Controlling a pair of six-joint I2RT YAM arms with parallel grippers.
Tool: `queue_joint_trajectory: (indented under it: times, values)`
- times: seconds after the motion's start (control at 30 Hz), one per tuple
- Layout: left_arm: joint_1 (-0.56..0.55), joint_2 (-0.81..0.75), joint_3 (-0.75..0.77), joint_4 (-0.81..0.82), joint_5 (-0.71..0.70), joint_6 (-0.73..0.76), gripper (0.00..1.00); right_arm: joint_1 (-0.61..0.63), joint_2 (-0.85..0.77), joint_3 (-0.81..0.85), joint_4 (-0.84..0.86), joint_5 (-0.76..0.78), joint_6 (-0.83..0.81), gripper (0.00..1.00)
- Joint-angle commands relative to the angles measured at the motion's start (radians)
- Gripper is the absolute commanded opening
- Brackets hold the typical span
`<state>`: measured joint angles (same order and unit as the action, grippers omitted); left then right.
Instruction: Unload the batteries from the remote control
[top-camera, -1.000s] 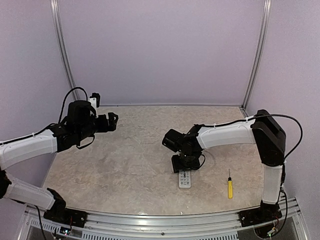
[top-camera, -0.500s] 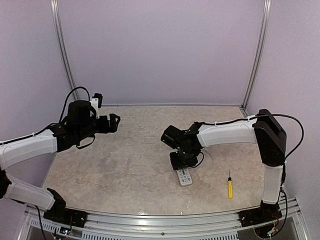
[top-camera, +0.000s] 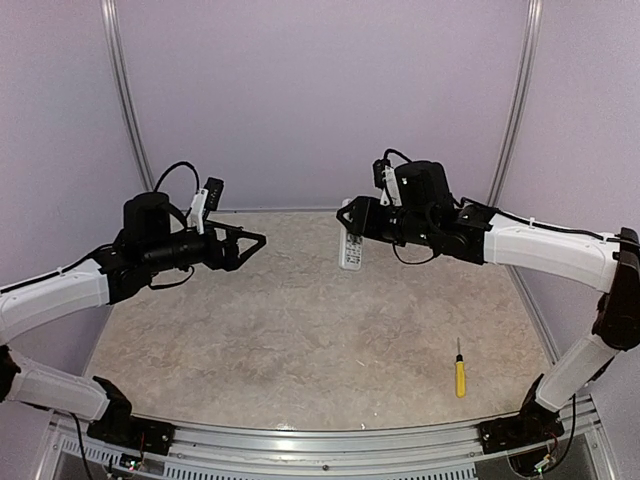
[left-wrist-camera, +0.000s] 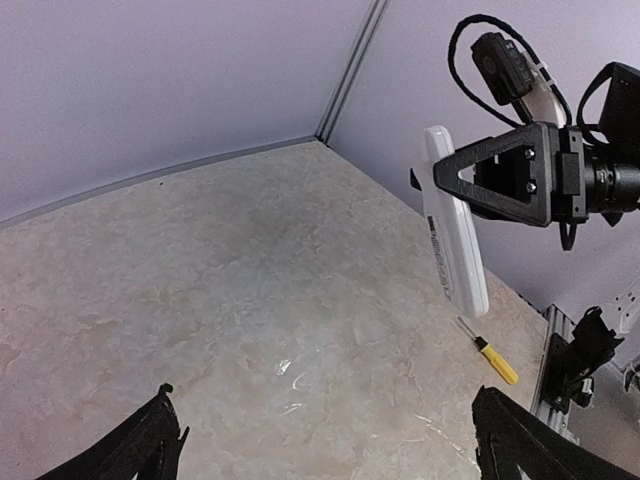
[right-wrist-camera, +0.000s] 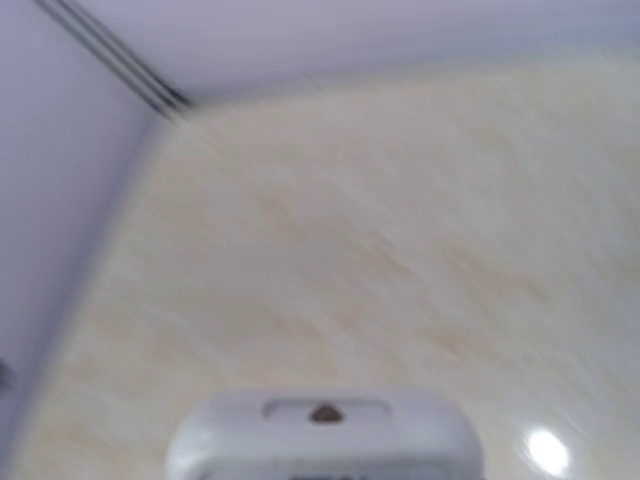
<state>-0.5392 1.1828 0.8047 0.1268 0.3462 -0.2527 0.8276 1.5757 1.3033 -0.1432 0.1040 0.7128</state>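
The remote control (top-camera: 351, 246) hangs in the air above the far middle of the bench (top-camera: 300, 330), touching no surface. The right tool (top-camera: 351, 221) is clamped on its upper part. It is a slim white plastic slab with rounded corners, its long axis close to upright and slightly tilted. Seen from the left wrist, one black triangular finger (left-wrist-camera: 497, 183) of the right tool presses flat against its narrow side, and a black cable loops above the wrist behind it. The right wrist view is blurred; it shows mostly the bench and walls, and at the bottom the remote's smooth rounded end with a small dark dot in a shallow slot.

The left tool (top-camera: 252, 243) hovers to the left at about the same height, well apart from the remote and pointing toward it. Its two dark fingers are spread wide and hold nothing.

A screwdriver (top-camera: 460, 373) with a yellow handle and thin dark shaft lies flat on the bench near the right front, well apart from the remote and below the right arm. The bench top is a matte, beige, marbled sheet. Plain lilac walls with pale metal corner strips enclose it on three sides, and a ribbed aluminium rail (top-camera: 320, 447) runs along the near edge.
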Motion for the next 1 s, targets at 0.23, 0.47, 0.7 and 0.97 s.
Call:
queue_joint_trajectory:
  times: [0.23,0.47,0.7,0.97]
  values:
    - [0.008,0.114,0.14,0.32,0.491,-0.193,0.99,-0.016,-0.025,-0.063,0.613,-0.404,-0.054,0.34]
    - [-0.021,0.202,0.21,0.412,0.58,-0.286,0.99,-0.022,0.051,-0.041,0.837,-0.621,0.078,0.34]
    - [-0.073,0.224,0.254,0.359,0.607,-0.264,0.99,-0.022,0.106,-0.004,0.933,-0.749,0.121,0.33]
    - [-0.108,0.261,0.276,0.311,0.564,-0.236,0.93,-0.022,0.147,0.031,0.97,-0.803,0.163,0.33]
